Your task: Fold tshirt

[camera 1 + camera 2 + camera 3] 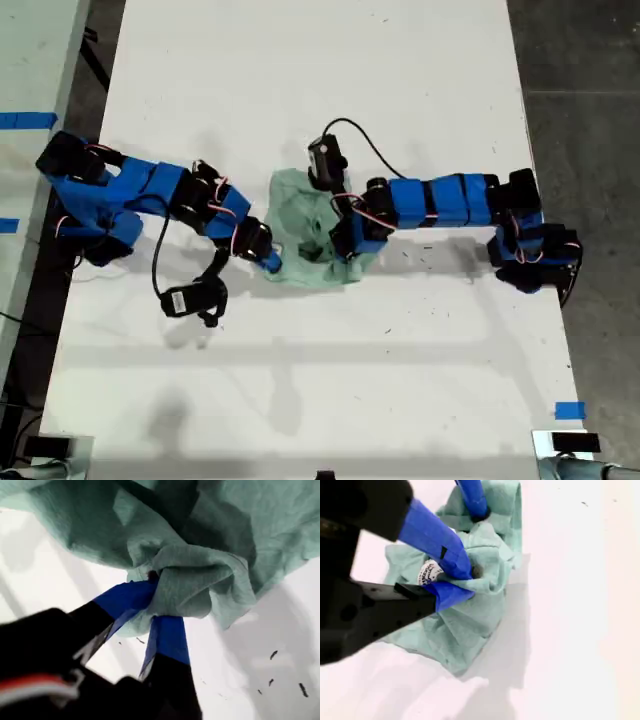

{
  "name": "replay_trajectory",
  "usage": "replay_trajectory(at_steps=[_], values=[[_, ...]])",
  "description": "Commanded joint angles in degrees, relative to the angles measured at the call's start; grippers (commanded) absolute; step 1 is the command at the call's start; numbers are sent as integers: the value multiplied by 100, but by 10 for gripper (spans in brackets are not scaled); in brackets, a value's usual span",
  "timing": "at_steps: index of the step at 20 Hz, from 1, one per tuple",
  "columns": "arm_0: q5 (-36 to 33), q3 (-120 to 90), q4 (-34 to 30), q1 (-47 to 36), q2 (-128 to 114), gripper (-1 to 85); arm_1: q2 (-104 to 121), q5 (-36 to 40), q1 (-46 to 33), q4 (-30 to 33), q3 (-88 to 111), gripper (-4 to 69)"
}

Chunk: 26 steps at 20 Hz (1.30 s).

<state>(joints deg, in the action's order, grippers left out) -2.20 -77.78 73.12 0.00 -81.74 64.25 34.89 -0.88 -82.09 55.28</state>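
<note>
The tshirt [305,225] is held up in a crumpled heap over the middle of the white table [300,80]. In the exterior view it is bunched up small, with no edge lying flat.

My first gripper [270,260] is at the heap's 8 o'clock edge. In the first wrist view my first gripper [160,600] has its blue fingers [167,637] squeezed on a thick wad of tshirt [200,580], and the cloth past it hangs up off the table.

My second gripper [345,238] is on the heap at about 4 o'clock. In the second wrist view my second gripper [462,580] has its fingers [435,537] pinched on a fold of the tshirt [460,625], next to a small white label [429,572].

In the exterior view there is lots of bare table at 12 o'clock and at 6 o'clock from the heap. The two arms fill the 9 and 3 o'clock sides. The table edges are well apart from the shirt.
</note>
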Motion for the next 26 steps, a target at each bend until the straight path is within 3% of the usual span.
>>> replay_trajectory(at_steps=[1, 9, 10, 11, 12, 13, 15, 20, 24, 26], values=[[-563, 0, 35, -791, -431, 1, 501, 413, -571, 9, -378, -6], [-1415, -325, 44, -2101, -211, 3, 422, 914, -1512, -9, -264, -8], [-1468, -334, 97, -2206, -246, 75, 422, 879, -1608, -79, -264, -3], [-1547, -334, 211, -2347, -316, 235, 466, 888, -1740, -229, -272, 160], [-1582, -316, 519, -2610, -404, 310, 545, 949, -1960, -431, -272, 225], [-1670, -404, 721, -2953, -633, 333, 703, 1072, -2241, -686, -272, 256], [-2162, -721, 809, -3858, -1424, 347, 1125, 1670, -2936, -1020, -272, 454], [-3270, -1072, 1072, -6117, -3023, 339, 3243, 2716, -4966, -1283, 993, 373], [-3331, -2118, 914, -6240, -4386, 308, 5344, 2813, -5484, -1283, 3138, 342], [-3226, -3129, 642, -5933, -5546, 222, 6390, 2496, -5256, -1274, 4236, 329]])
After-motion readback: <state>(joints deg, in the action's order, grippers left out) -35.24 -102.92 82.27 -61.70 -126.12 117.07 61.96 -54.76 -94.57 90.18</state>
